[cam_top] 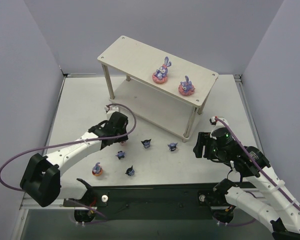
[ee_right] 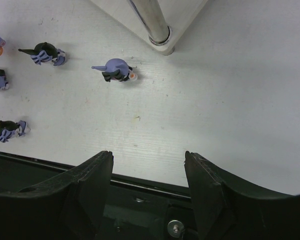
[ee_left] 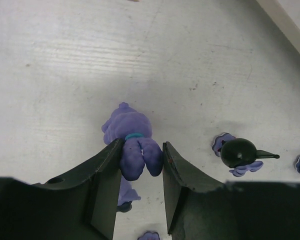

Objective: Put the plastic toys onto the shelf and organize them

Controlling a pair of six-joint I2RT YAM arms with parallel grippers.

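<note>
Left wrist: left tool [ee_left: 141, 150] pinches purple rabbit [ee_left: 126, 125], base hidden

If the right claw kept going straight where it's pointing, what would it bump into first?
Probably the bare white table ahead of the right gripper, just short of the shelf's leg. The little blue figure sits left of that line. Depth is hard to judge.

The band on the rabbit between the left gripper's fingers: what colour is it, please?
The rabbit wears a teal band; the left wrist view shows it best.
</note>
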